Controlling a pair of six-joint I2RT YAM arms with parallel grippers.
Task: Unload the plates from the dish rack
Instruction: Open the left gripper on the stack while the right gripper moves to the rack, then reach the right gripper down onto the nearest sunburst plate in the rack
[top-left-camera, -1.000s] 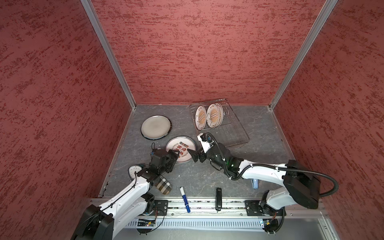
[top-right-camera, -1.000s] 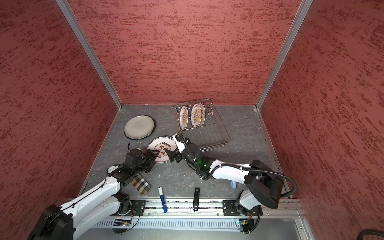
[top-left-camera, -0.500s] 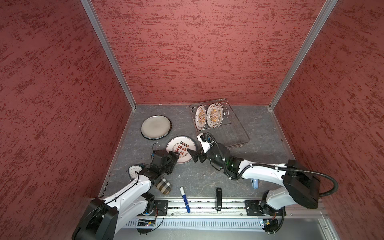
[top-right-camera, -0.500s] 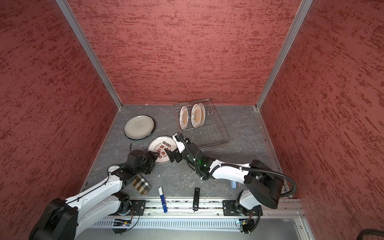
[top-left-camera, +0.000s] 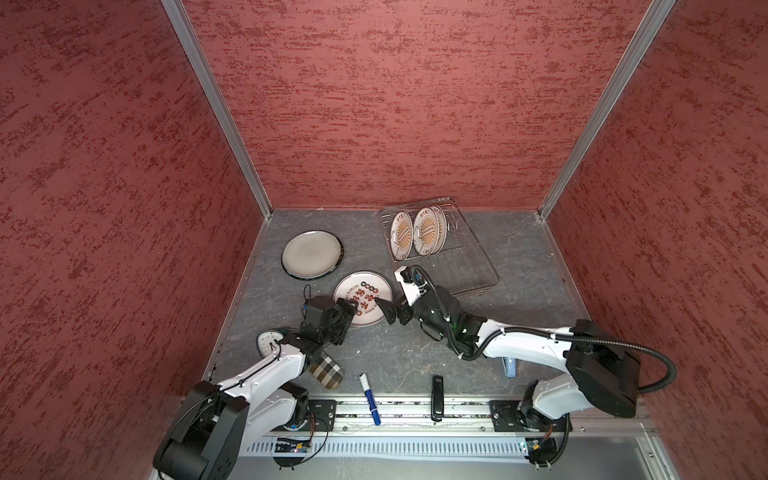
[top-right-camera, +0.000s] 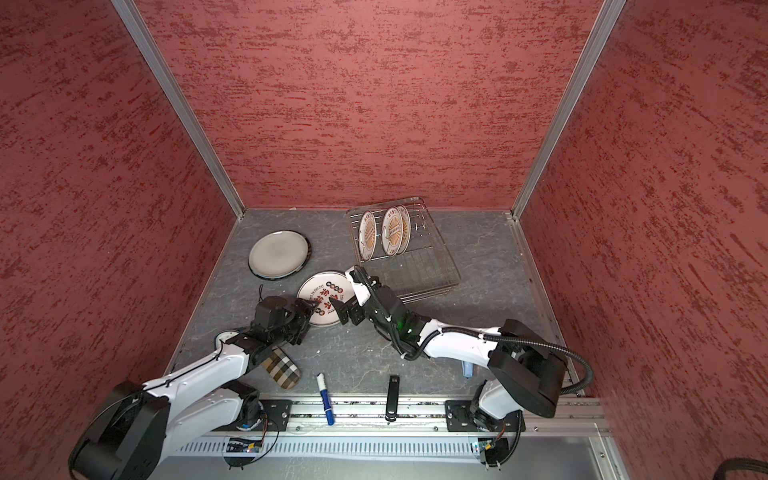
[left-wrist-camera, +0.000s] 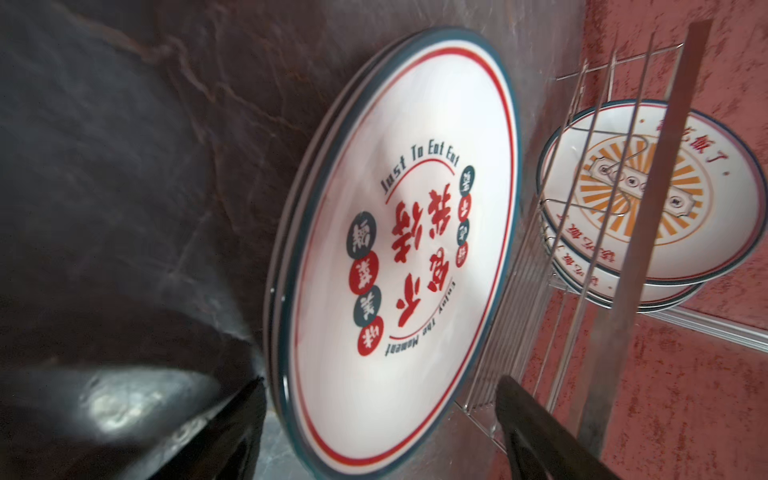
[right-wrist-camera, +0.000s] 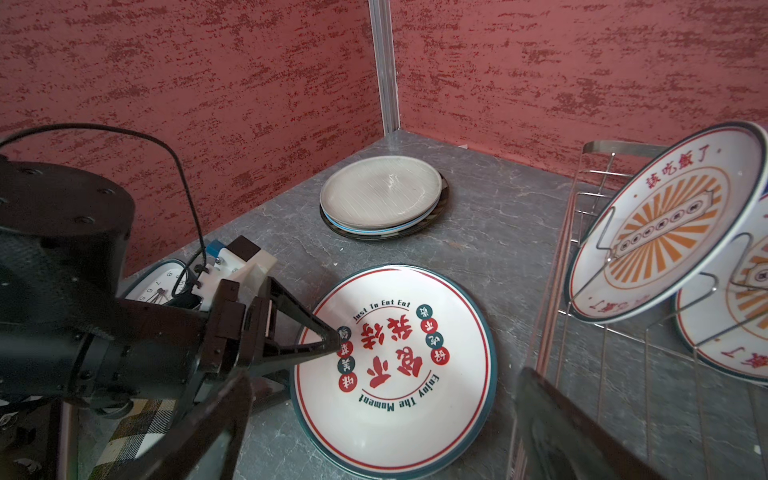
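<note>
Where grey counter (top-left-camera: 415, 361) meets back wall, dish rack (top-left-camera: 469, 266) sits right of centre; sunburst plates (top-left-camera: 426, 228) stand on edge between prongs at its far end. Grey plate (top-left-camera: 311, 253) tops flat stack near left wall. Lettered plate (top-left-camera: 363, 291) lies flat on counter, between that stack and rack, atop another plate. Left hand (top-left-camera: 348, 311) at its near-left rim, jaws spread, one fingertip (right-wrist-camera: 334, 334) over printed face, nothing gripped. Right hand (top-left-camera: 386, 312) just beside its right rim, jaws wide apart, empty. Clock (top-left-camera: 268, 343) beside left arm, partly hidden.
</note>
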